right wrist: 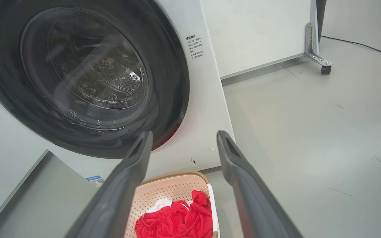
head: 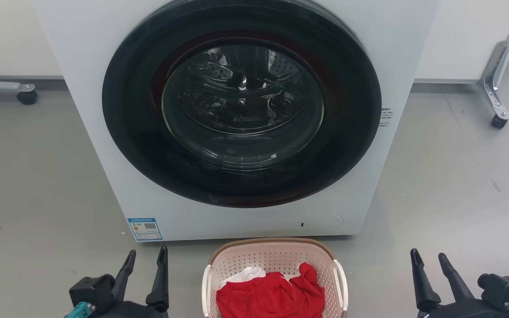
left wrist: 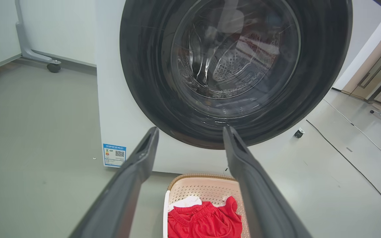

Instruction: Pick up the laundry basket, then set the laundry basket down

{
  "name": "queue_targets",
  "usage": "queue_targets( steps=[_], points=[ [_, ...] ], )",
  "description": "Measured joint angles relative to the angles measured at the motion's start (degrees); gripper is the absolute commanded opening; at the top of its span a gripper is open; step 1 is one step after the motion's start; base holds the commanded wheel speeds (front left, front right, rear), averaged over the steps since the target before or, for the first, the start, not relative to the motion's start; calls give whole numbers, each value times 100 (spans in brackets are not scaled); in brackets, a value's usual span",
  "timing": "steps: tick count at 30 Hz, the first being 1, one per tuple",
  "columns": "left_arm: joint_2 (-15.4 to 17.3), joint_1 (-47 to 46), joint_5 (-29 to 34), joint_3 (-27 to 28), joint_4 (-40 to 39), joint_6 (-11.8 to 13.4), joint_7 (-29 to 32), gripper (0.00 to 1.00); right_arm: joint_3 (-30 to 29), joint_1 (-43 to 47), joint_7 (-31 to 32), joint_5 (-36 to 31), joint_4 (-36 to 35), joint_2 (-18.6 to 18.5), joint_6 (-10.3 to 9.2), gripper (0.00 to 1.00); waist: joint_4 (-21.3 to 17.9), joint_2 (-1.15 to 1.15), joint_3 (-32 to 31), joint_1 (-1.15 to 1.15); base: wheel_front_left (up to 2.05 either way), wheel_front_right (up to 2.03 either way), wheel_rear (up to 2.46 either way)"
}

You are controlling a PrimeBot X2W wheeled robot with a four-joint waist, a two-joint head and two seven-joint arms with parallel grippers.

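On floor (head: 38,176) just in front of washer (head: 241,119), we saw laundry basket (head: 272,260) w/ red clothes (head: 272,296) + white cloth (head: 248,274) inside. Left pincer (head: 147,251) and right pincer (head: 427,253) sat either side of it, not touching; both were spread open, holding nothing.

Washer (head: 192,223): white body, smooth satin panel.
Door ring (head: 131,110): black, glossy, plastic by the look.
Window (head: 243,132): clear glass, full of reflections.
Drum (right wrist: 117,76): bright perforated metal.
Basket (head: 272,260): pale matt plastic, perforated walls.
Rim (head: 272,241): brown, moulded braid texture.
Handles (head: 340,282): smooth white plastic.
Red cloth (head: 272,296): soft, matt, creased.
White cloth (head: 248,274): soft, matt.
Label (head: 145,229): glossy printed sticker.
Floor (head: 38,176): grey, smooth, faint sheen, a few scuffs.
Gripper fingers (head: 161,274): dark, matt, plastic-looking.
Frame leg (head: 497,70): dull grey metal.
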Motion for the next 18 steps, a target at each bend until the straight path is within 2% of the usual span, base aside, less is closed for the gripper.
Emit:
queue_targets(
  steps=[18],
  points=[
    [-48,-102,1184,-203,315,312,-399,100,345,-108,-388,-1217,44,-152,-172,100,9,0,11,0,0,0,0]
  ],
)
